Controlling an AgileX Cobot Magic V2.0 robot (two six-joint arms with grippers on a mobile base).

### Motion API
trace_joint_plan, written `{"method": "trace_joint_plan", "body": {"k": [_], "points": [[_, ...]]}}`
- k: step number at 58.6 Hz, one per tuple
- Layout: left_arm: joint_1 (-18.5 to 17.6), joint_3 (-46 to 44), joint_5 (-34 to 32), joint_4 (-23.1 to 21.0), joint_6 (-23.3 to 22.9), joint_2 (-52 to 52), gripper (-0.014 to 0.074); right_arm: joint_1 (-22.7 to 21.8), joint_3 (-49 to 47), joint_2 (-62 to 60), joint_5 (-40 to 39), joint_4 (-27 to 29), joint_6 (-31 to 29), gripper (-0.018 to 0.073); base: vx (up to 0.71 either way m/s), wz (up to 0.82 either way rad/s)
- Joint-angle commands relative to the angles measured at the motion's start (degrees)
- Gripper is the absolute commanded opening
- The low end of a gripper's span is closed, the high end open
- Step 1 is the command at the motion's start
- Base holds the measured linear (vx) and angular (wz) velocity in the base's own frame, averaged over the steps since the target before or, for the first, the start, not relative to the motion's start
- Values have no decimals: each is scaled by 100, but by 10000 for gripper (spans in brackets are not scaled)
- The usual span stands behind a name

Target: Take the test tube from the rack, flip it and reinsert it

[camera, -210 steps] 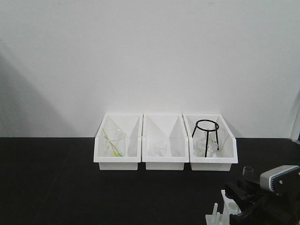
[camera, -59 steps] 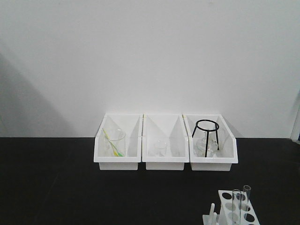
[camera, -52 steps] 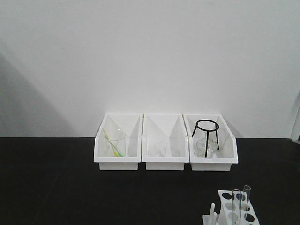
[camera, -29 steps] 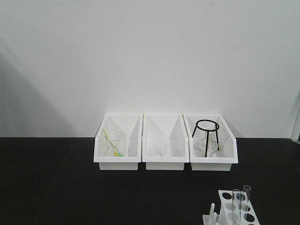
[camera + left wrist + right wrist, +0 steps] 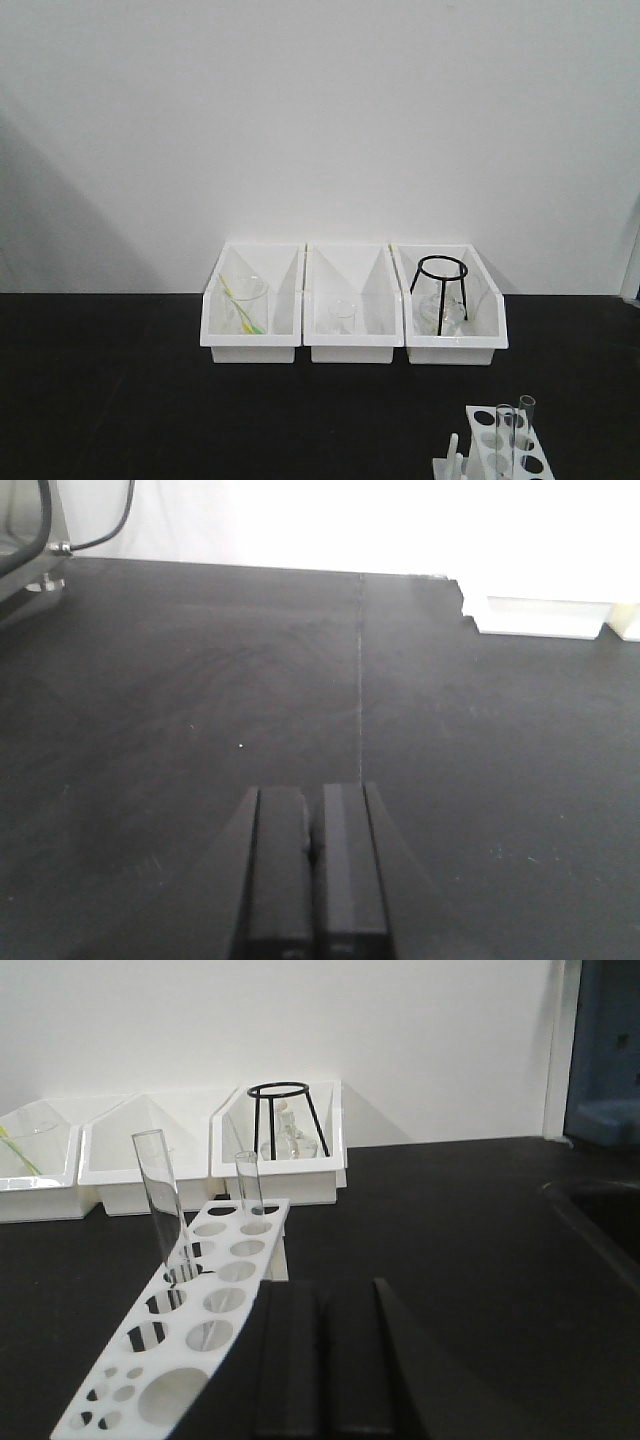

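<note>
The white test tube rack (image 5: 505, 455) stands at the bottom right of the front view, with pegs (image 5: 453, 460) on its left side. Two clear test tubes (image 5: 504, 432) stand upright in its holes. In the right wrist view the rack (image 5: 190, 1335) lies left of my right gripper (image 5: 322, 1305), with one tube (image 5: 160, 1205) nearer and one (image 5: 248, 1188) at the far end. The right gripper is shut and empty, beside the rack. My left gripper (image 5: 313, 805) is shut and empty over bare black table. Neither gripper shows in the front view.
Three white open-front bins (image 5: 353, 303) stand in a row at the back by the wall. The left holds a beaker with a yellow-green stick (image 5: 243, 305), the middle a small beaker (image 5: 342, 317), the right a black wire stand and glassware (image 5: 441, 294). A cable shows far left (image 5: 95, 535).
The right arm, which stood over the rack 3.6 s ago, has withdrawn out of the front view. The rack now shows two upright tubes. Nothing moved in the front view in the last second.
</note>
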Motion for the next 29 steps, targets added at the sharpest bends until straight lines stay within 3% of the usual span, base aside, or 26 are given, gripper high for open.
{"method": "trace_joint_plan", "body": {"k": [1,29], "points": [[-41,-1,-500,-25,1,-59,-6,-43,1,-65,-435,145,-50,-12,0,0],[-41,-1,-500,-25,1,-59,-6,-43,1,-65,-434,145,-45,-12,0,0]]}}
